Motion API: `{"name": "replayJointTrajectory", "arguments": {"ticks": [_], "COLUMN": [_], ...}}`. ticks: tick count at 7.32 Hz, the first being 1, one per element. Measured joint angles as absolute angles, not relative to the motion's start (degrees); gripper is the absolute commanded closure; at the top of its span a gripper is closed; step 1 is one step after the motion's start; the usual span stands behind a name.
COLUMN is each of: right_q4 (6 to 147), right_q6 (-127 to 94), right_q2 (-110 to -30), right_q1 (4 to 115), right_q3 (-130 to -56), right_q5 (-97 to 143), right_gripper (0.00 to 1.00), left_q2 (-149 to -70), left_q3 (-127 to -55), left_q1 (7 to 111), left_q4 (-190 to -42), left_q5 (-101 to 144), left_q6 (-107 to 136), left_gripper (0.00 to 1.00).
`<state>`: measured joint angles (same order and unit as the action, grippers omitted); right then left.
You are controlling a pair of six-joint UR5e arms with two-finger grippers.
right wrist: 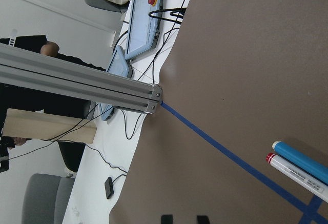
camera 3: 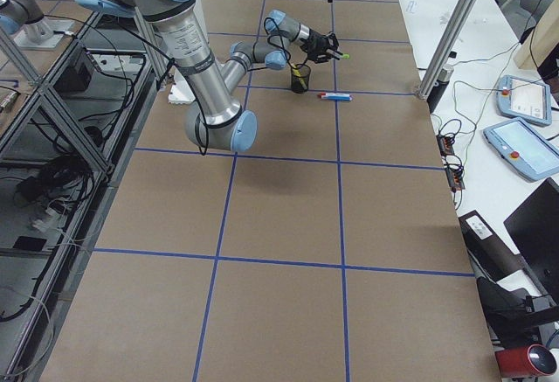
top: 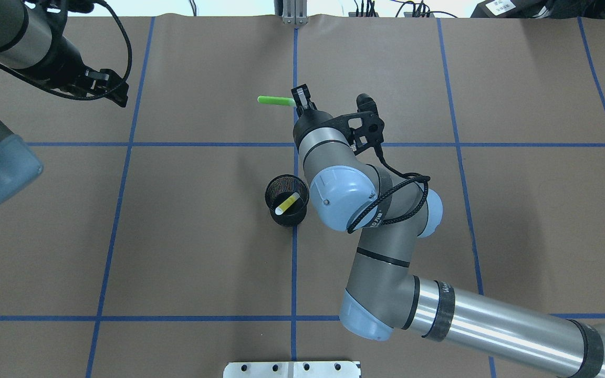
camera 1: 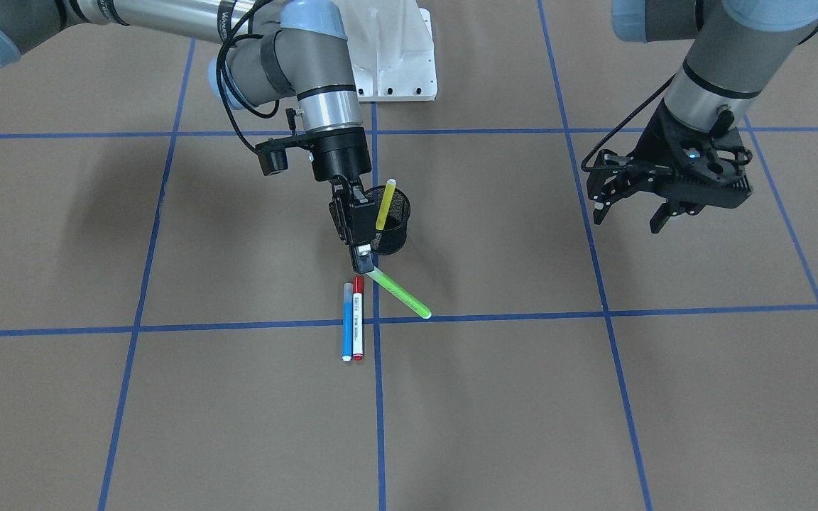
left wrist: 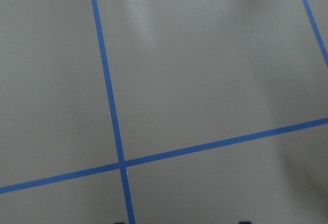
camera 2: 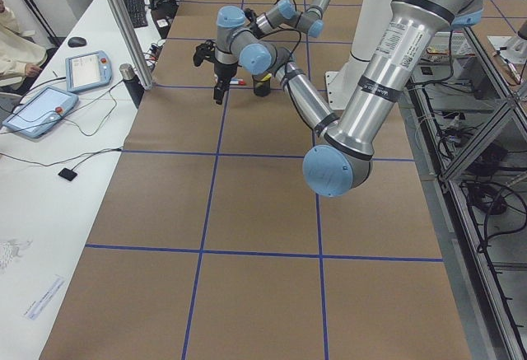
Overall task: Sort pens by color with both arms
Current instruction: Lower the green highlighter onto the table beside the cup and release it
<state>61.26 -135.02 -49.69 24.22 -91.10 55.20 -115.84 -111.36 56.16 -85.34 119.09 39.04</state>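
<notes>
On your side of the table, the blue pen (camera 1: 346, 323) and red-capped pen (camera 1: 358, 319) lie parallel and touching, just beside a tape line (camera 1: 379, 397). Right behind them the R gripper (camera 1: 365, 263) is clamped on one end of the light green pen (camera 1: 402, 294); its free end angles out toward you and the robot's left. Next back, the mesh cup (camera 1: 396, 231) stands clear of that gripper w/ the yellow pen (camera 1: 385, 206) leaning inside. The L gripper (camera 1: 627, 221) hangs well apart, fingers spread, holding nothing.
</notes>
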Motion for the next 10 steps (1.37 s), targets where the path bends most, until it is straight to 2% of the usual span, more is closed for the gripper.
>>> {"name": "replayJointTrajectory", "arguments": {"ticks": [6, 10], "right_q4": [62.1, 62.6], "right_q6": [-140.5, -140.4], "right_q2": [-49.3, -46.2], "right_q1": [23.6, 22.8], "right_q3": [-86.5, -82.1], "right_q5": [48.1, 45.5], "right_gripper": [1.00, 1.00], "left_q2": [-115.8, -115.8], "left_q3": [-111.4, -111.4], "left_q1": [56.2, 56.2], "left_q4": [-85.3, -85.3], "left_q5": [119.1, 119.1], "left_q6": [39.0, 38.9], "left_gripper": [0.20, 0.20]}}
